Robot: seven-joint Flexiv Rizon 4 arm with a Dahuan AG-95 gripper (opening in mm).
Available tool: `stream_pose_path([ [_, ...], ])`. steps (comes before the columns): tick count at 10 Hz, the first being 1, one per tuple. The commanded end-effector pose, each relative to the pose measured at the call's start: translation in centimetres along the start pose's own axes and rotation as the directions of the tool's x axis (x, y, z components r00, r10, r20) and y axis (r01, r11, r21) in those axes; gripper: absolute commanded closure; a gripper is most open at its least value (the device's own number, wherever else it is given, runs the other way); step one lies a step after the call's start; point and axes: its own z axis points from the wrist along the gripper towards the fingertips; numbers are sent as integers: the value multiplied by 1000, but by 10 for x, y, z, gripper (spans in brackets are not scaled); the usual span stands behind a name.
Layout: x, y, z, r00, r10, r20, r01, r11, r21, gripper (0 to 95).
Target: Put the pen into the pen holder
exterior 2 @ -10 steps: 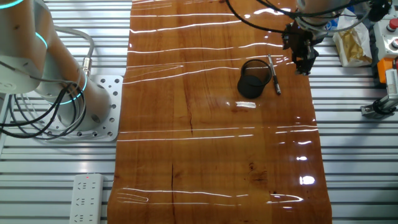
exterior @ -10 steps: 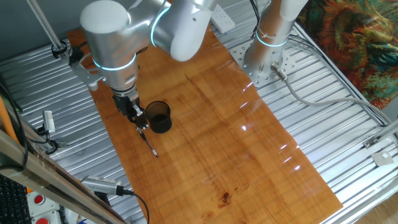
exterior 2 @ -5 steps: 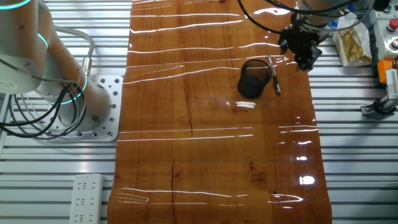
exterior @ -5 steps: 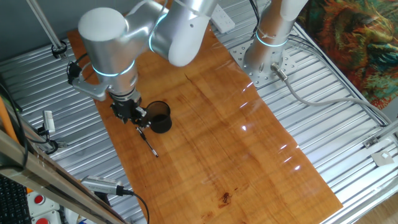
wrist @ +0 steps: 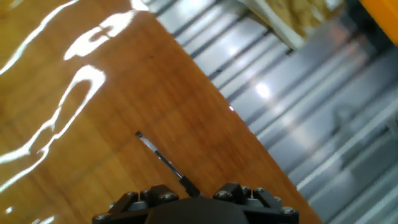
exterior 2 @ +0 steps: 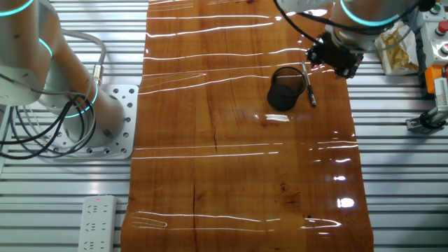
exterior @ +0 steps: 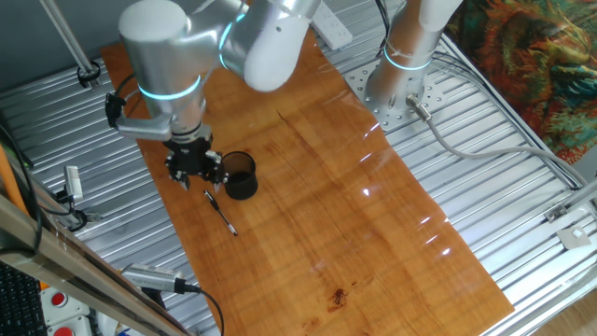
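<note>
The pen (exterior: pixel 221 214) is thin and dark and lies flat on the wooden table, just in front of the pen holder (exterior: pixel 239 175), a short dark cup with a black rim. In the other fixed view the pen (exterior 2: pixel 308 85) lies right of the cup (exterior 2: pixel 283 87), apart from it. My gripper (exterior: pixel 196 174) hangs over the pen's cup-side end, with its jaws apart and nothing in them. It also shows in the other fixed view (exterior 2: pixel 334 61). In the hand view the pen (wrist: pixel 163 160) runs diagonally down between my fingers (wrist: pixel 138 199) to the gripper (wrist: pixel 191 198).
A thick silver tool with a black cable (exterior: pixel 154 277) lies on the metal slats off the table's near corner. The table's edge (wrist: pixel 249 134) is close beside the pen. A second arm's base (exterior: pixel 396 93) stands at the back. A yellow packet (exterior 2: pixel 395 49) lies off the table.
The hand has turned about its own axis over the pen's end and shifted slightly. The pen and the cup have not moved.
</note>
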Motion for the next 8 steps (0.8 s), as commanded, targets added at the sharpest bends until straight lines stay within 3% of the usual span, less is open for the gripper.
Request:
stream_pose_path([
  [1, -1, 0, 2, 973, -200, 111, 205, 978, -38, 380],
  [2, 0, 0, 4, 969, -217, 121, 223, 974, -38, 380],
  [5, 3, -1, 12, 971, -211, 115, 216, 976, -37, 380],
  [8, 9, -6, 32, 966, -227, 124, 233, 972, -31, 380],
])
